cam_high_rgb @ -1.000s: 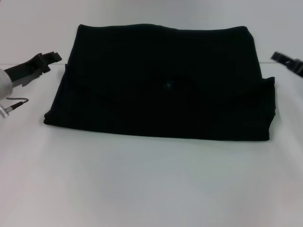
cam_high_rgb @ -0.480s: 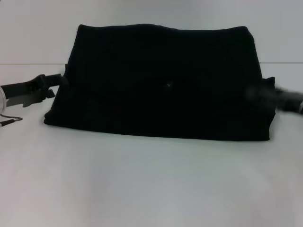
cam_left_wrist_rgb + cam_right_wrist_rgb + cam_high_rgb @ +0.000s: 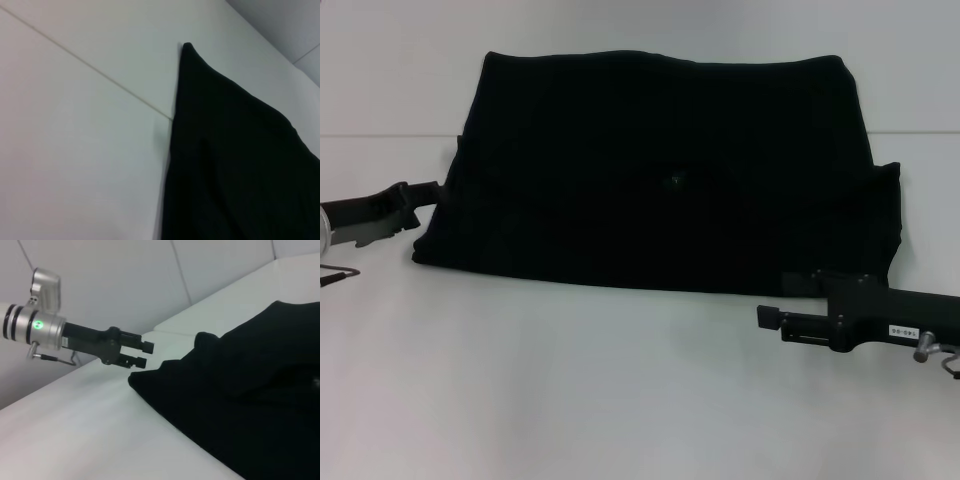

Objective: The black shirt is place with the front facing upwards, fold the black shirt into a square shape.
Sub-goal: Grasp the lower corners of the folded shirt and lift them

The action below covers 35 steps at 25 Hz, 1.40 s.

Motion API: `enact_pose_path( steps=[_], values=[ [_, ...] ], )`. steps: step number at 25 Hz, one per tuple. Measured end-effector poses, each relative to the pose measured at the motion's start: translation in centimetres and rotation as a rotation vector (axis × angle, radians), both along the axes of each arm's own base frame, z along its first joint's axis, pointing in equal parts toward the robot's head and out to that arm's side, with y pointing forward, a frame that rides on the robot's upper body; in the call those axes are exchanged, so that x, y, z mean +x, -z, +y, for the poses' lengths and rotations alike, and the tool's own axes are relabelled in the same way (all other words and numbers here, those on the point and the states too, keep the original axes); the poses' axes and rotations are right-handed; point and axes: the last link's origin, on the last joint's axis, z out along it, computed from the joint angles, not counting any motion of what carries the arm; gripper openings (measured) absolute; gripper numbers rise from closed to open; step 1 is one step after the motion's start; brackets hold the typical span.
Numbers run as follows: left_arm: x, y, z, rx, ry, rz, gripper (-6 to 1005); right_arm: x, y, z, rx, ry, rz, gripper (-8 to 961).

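Observation:
The black shirt (image 3: 660, 170) lies folded into a wide rectangle on the white table (image 3: 570, 390), with a small pale spot near its middle. My left gripper (image 3: 420, 192) sits low at the shirt's left edge. In the right wrist view, this left gripper (image 3: 145, 355) shows a narrow gap between its fingers, which hold nothing, just off the shirt's (image 3: 240, 410) corner. My right gripper (image 3: 782, 302) is open at the shirt's near right corner. The left wrist view shows only the shirt's (image 3: 235, 165) edge and a pointed corner.
A seam (image 3: 380, 135) runs across the white table behind the shirt's middle. Bare table surface stretches in front of the shirt. A light wall (image 3: 125, 280) rises behind the table.
The right gripper has swung from the far right edge down to the shirt's near right corner. The left gripper has dropped and moved in to the shirt's left edge. The shirt has not moved.

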Motion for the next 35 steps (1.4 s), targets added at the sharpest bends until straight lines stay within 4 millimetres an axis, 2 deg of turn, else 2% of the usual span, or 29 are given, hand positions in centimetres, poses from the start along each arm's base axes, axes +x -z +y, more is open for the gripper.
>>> enact_pose_path(
  steps=[13,27,35],
  values=[
    [-0.7,1.5,-0.9,-0.027,-0.02,0.028,683,-0.4,0.1,0.2,-0.003,-0.011,0.007,791],
    [0.9,2.7,-1.6,-0.131,0.059,-0.009,666,-0.4,0.1,0.3,0.007,0.0,0.009,793],
    [0.9,3.3,-1.3,-0.152,0.067,0.063,425,-0.4,0.1,0.3,0.003,0.006,0.016,792]
  ],
)
